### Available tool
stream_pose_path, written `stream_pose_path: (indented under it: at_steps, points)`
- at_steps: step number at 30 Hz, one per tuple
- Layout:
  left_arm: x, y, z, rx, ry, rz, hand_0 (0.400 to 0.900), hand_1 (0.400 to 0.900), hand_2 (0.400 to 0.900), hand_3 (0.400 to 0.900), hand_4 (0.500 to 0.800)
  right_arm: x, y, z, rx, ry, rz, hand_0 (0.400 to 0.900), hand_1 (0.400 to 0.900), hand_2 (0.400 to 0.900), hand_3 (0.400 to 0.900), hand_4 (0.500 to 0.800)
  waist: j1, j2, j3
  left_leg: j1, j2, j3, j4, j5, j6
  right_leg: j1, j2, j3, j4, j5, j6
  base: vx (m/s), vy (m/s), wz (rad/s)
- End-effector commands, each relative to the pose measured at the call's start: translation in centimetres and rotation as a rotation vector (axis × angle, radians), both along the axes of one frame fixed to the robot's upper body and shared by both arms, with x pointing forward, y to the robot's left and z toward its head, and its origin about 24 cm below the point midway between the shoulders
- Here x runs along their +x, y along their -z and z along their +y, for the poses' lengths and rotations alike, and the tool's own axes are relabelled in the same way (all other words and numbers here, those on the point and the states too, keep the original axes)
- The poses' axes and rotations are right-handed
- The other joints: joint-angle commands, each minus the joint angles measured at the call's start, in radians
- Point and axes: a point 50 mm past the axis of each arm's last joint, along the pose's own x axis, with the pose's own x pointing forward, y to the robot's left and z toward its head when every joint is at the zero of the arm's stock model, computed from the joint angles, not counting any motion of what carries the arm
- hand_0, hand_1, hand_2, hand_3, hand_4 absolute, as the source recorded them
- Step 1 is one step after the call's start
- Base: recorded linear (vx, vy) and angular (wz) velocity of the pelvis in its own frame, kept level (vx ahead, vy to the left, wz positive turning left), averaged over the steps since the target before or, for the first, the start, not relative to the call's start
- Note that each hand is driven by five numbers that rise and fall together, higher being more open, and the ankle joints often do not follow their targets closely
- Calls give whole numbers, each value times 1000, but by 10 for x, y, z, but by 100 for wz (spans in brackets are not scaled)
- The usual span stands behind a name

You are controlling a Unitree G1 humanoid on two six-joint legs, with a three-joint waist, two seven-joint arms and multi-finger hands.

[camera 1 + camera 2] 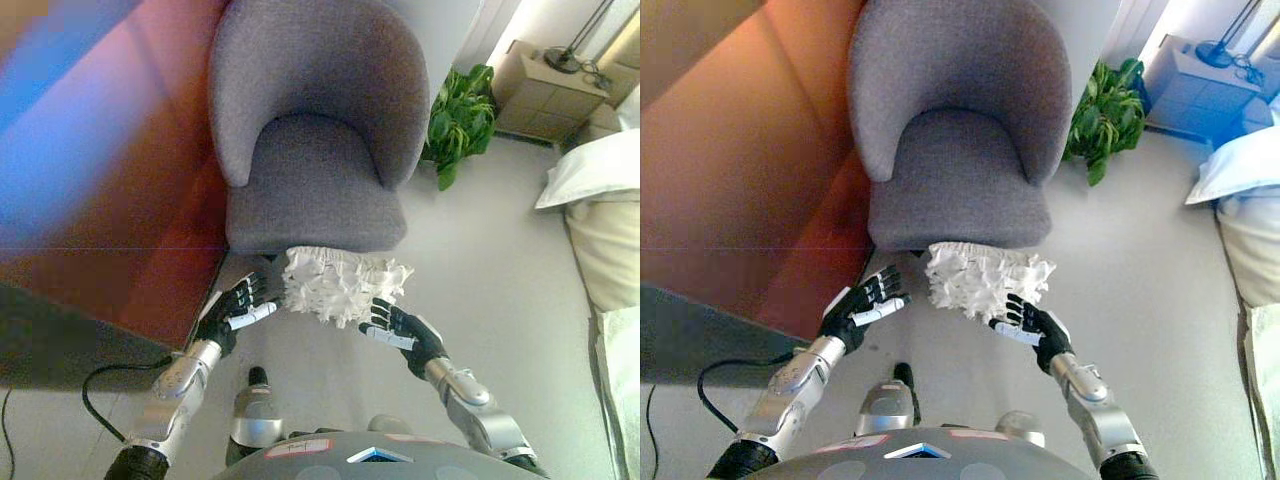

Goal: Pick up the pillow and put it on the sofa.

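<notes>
My left hand (862,303), fingers spread and holding nothing, sits just left of the pillow (985,277). The white ruffled pillow lies on the floor against the near edge of the grey sofa (955,130), its long axis running left to right between my hands. My right hand (1032,322), fingers relaxed apart, appears to touch the pillow's near-right edge, and seems the nearer hand. A plant (1107,115) stands far right.

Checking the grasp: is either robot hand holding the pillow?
No. Left robot hand and right robot hand flank the pillow, fingers open.
</notes>
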Motion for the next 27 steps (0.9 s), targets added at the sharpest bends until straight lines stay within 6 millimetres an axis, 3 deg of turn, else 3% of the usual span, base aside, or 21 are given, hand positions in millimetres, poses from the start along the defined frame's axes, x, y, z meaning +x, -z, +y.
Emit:
stream_pose_path:
  at_steps: [1, 4, 6, 9, 10, 11, 12, 15, 17, 20, 22, 27]
  points:
    - [8, -29, -8, -22, 31, -173, 900, 900, 900, 900, 800, 15, -24, -11, -109, 62, -157, 900, 900, 900, 900, 800, -48, 47, -78, -89, -57, -94, -106, 16, 94, -16, -17, -32, 366, 246, 31, 355, 211, 22]
    - [13, -33, -10, -27, 66, -179, 900, 900, 900, 900, 800, 19, -25, -16, -283, 63, -198, 900, 900, 900, 900, 800, -68, 73, -64, -19, -61, -83, -148, 16, 87, -125, 22, -105, 266, 146, -10, 270, 80, 24]
    - [18, -35, -12, -23, 76, -184, 900, 900, 900, 900, 800, 23, -24, -24, -384, 79, -210, 900, 900, 900, 900, 800, -79, 85, -47, 21, -52, -80, -163, 12, 71, -155, 20, -146, 157, 148, -18, 217, -80, 29]
    - [26, -39, -11, -12, 56, -195, 900, 900, 900, 900, 800, 31, -27, -35, -522, 88, -252, 900, 900, 900, 900, 800, -94, 84, -19, 48, -36, -66, -153, 4, 48, -177, -17, -184, -45, 262, -11, 200, -187, 27]
    - [26, -39, -12, -8, 58, -197, 900, 900, 900, 900, 800, 33, -30, -38, -582, 75, -265, 900, 900, 900, 900, 800, -102, 71, -14, 69, -31, -65, -149, -15, 32, -184, -43, -177, -145, 333, 18, 207, -193, 32]
    - [26, -39, -12, -7, 57, -197, 900, 900, 900, 900, 800, 34, -30, -39, -607, 72, -270, 900, 900, 900, 900, 800, -104, 70, -13, 75, -27, -65, -149, -21, 28, -183, -51, -176, -166, 350, 26, 414, -265, 55]
    - [25, -39, -13, -6, 59, -196, 900, 900, 900, 900, 800, 36, -32, -43, -673, 69, -276, 900, 900, 900, 900, 800, -111, 62, -17, 101, -19, -85, -153, -54, 13, -202, -75, -145, -262, 404, 58, 344, -226, 56]
    - [21, -37, -13, -9, 59, -191, 900, 900, 900, 900, 800, 36, -33, -50, -792, 62, -264, 900, 900, 900, 900, 800, -125, 51, -20, 116, -14, -116, -131, -89, 16, -224, -95, -100, -339, 466, 65, 344, -227, 68]
    - [18, -35, -11, -8, 49, -178, 900, 900, 900, 900, 800, 33, -32, -57, -879, 26, -249, 900, 900, 900, 900, 800, -124, 52, -25, 122, 3, -152, -121, -98, 16, -201, -83, -68, -352, 415, 59, 308, -228, 60]
    - [17, -33, -9, -11, 50, -153, 900, 900, 900, 900, 800, 33, -36, -64, -969, -10, -262, 900, 900, 900, 900, 800, -111, 42, -32, 109, 37, -185, -86, -101, -5, -163, -79, -88, -319, 396, 57, 252, -303, 51]
    - [11, -32, -6, -12, 74, -133, 900, 900, 900, 900, 800, 35, -41, -69, -1023, -17, -273, 900, 900, 900, 900, 800, -103, 43, -30, 118, 79, -198, -77, -92, -24, -153, -55, -96, -292, 329, 49, 287, -286, 49]
    - [5, -34, -11, -54, 106, -136, 900, 900, 900, 900, 800, 53, -62, -87, -1201, -19, -349, 900, 900, 900, 900, 800, -98, 72, 1, 105, 162, -181, -76, -39, -63, -163, -6, -123, -238, 240, 19, 87, -146, 33]
